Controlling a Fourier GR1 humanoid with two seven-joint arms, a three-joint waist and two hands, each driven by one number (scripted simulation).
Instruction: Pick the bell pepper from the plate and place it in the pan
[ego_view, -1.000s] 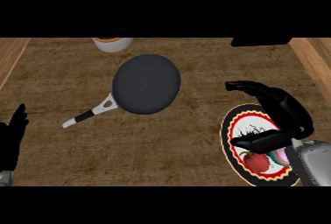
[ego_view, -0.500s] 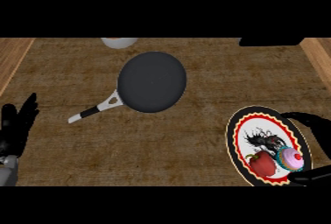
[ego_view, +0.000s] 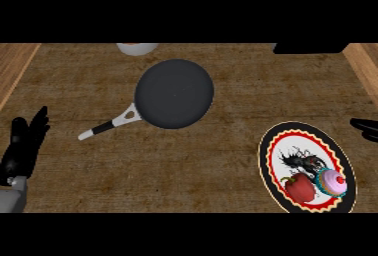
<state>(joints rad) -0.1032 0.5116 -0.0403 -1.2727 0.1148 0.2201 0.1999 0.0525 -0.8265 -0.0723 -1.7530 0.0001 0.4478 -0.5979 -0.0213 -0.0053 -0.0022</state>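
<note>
Sitting untouched on the plate (ego_view: 272, 150), the pepper (ego_view: 298, 188) lies below-left of the right hand (ego_view: 365, 127) (only fingertips show, cannot tell its state); left hand (ego_view: 23, 145) rests open; next: reach down, grasp, carry to pan (ego_view: 175, 93).

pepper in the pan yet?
No, the bell pepper lies on the plate beside a cupcake, and the pan holds nothing.

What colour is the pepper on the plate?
Red, seen in the head view: the pepper lies on the plate beside a cupcake.
</note>
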